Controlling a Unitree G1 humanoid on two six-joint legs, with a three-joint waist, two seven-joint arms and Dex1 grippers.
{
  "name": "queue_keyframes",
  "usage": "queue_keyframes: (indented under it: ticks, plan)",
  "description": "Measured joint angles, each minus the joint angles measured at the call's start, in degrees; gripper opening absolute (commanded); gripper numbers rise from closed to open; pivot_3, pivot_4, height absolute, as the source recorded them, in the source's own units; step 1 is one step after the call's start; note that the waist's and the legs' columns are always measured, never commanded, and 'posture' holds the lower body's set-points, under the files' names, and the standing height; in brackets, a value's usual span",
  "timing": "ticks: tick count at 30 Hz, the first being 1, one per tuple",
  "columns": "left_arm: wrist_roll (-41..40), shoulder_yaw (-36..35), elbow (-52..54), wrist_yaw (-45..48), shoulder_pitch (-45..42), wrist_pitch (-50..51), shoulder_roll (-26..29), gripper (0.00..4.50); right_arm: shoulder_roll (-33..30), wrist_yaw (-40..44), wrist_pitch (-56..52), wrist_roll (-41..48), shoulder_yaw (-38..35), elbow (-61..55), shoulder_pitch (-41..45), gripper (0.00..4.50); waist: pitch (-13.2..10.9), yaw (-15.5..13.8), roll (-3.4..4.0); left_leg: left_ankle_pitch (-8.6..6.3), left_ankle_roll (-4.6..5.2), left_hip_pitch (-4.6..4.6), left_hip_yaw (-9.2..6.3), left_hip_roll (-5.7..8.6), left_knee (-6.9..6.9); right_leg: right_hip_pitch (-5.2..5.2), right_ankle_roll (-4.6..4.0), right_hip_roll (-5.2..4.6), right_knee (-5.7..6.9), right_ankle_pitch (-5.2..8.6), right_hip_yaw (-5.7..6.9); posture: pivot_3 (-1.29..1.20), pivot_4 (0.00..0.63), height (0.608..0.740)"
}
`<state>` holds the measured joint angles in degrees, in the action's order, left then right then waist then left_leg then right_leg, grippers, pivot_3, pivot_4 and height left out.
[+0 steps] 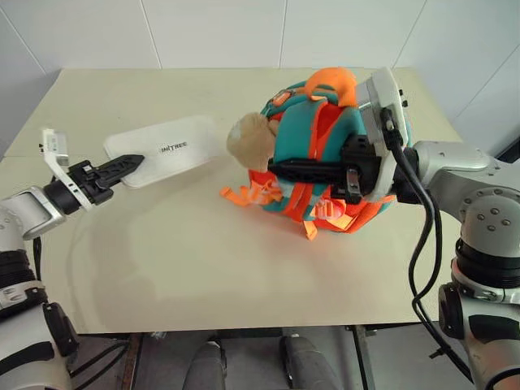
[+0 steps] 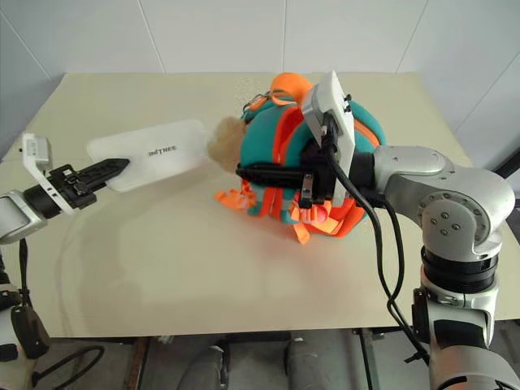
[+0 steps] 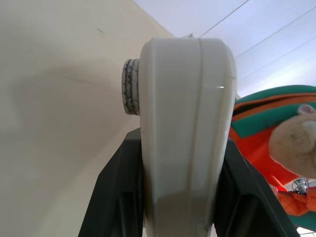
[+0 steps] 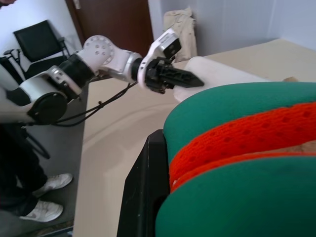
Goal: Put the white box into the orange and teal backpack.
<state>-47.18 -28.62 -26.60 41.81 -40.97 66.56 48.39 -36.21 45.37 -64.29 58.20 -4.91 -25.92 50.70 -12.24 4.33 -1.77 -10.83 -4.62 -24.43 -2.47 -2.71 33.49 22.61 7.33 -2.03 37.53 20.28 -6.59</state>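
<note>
The right gripper [image 1: 280,170] is nearest to the camera. It points across the table toward the robot's left, and its two black fingers are pressed together on a teal and orange strap of the orange and teal backpack [image 1: 325,154]. In the right wrist view the strap material lies directly against the inside of one black finger [image 4: 143,197], so the gripper has the backpack in its grasp. The backpack stands a little right of the middle of the beige table [image 1: 203,268], with orange webbing loops [image 1: 248,195] spread on the surface at its lower left side. A tan plush animal head [image 1: 248,140] hangs on the side of the backpack which faces the white box.

The left gripper [image 1: 134,162] reaches in from the left edge of the table. Its fingers clamp the near end of the white box [image 1: 171,149]; the left wrist view shows the box edge [image 3: 185,138] sitting between the two dark fingers. The box lies left of the backpack, outside of it, and its far end is just beside the plush head. The box is held above the table.

Behind the table is a white panelled wall [image 1: 219,32].
</note>
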Motion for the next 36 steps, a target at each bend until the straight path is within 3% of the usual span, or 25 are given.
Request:
queue_keyframes:
  ticks: [12,20,25,36]
  plan:
    - [3.75,6.25,-2.48,9.88,-1.65,-4.94,3.19,1.28,-8.71,11.01,0.58,8.21,0.24,-4.36,-5.45,0.0,-0.02,-0.13,-0.03,-0.01,0.02,-0.08,0.0,-0.01,0.0,0.03,-0.01,0.0,-0.05,0.02,0.03,0.0,0.15,0.74]
    - [2.33,1.11,3.21,26.71,0.01,-22.45,3.49,1.28,-9.62,12.88,5.54,1.75,2.33,-2.05,-7.75,0.0,-0.02,-0.18,-0.05,-0.01,0.02,-0.08,0.01,-0.02,0.05,0.03,-0.04,0.0,-0.02,0.03,0.03,0.0,0.15,0.74]
    - [1.52,0.53,4.14,32.06,0.93,-24.15,3.93,1.28,-10.2,13.93,6.78,-0.4,2.35,-0.91,-8.15,0.0,-0.02,-0.43,-0.05,-0.02,0.03,-0.08,0.01,-0.02,0.13,0.02,-0.03,0.01,0.01,0.03,0.03,0.0,0.15,0.74]
    - [4.13,9.39,4.56,44.16,-0.41,-28.73,5.66,1.28,-10.35,15.7,8.64,-4.38,4.68,1.33,-8.82,0.0,-0.02,-1.16,-0.05,-0.02,0.04,-0.08,0.01,-0.02,0.28,0.0,-0.03,0.03,0.12,0.04,0.03,0.0,0.15,0.74]
